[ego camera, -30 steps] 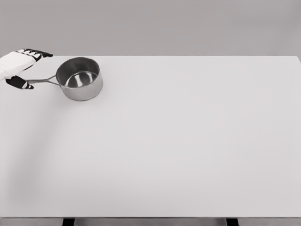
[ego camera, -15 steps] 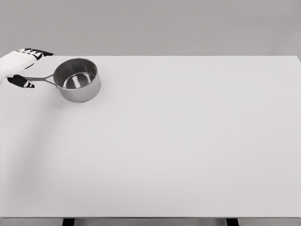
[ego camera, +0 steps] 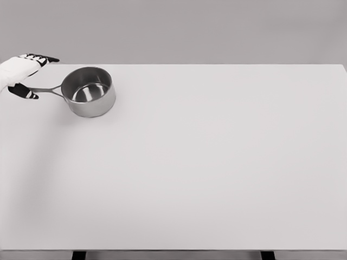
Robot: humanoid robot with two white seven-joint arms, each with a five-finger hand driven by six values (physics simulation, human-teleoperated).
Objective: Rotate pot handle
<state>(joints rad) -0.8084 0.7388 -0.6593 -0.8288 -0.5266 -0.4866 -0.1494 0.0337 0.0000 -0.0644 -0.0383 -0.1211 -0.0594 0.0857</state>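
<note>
A small steel pot (ego camera: 88, 91) stands near the far left corner of the white table (ego camera: 206, 162). Its thin handle (ego camera: 47, 90) points left, almost level in the picture. My left hand (ego camera: 40, 76) reaches in from the left edge and is open around the handle's end. The black-tipped fingers (ego camera: 43, 58) stretch out above the handle. The thumb (ego camera: 24, 92) lies just below, at the handle's tip. I cannot tell whether the thumb touches it. The right arm is out of view.
The picture's left edge runs close to the hand and the pot. The far edge (ego camera: 217, 65) lies just behind the pot. A plain grey wall stands behind the table.
The pot has slid a little to the left, and its handle has swung from slanting down-left to nearly level. The left hand has drawn slightly left and up.
</note>
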